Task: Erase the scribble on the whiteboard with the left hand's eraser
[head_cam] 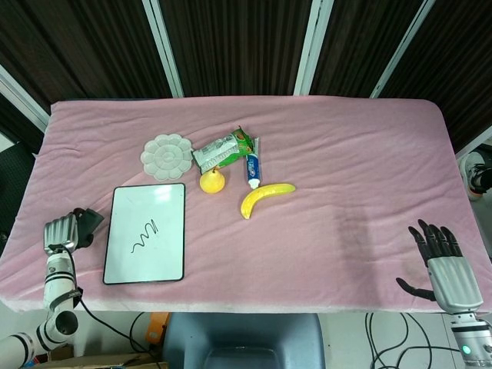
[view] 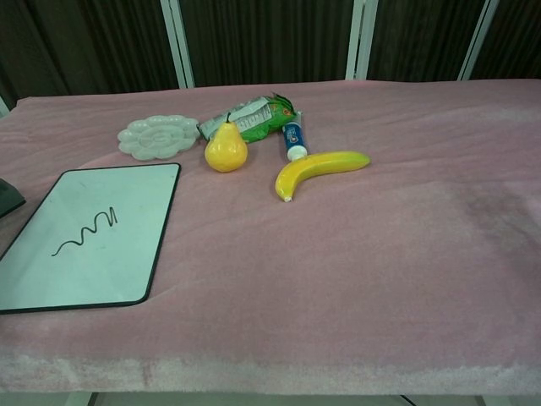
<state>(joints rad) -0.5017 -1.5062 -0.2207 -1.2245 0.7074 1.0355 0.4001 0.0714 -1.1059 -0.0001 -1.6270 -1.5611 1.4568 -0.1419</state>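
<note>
Silver-backed left hand (head_cam: 61, 231) and right hand (head_cam: 444, 263) — black fingers, white forearms.
</note>
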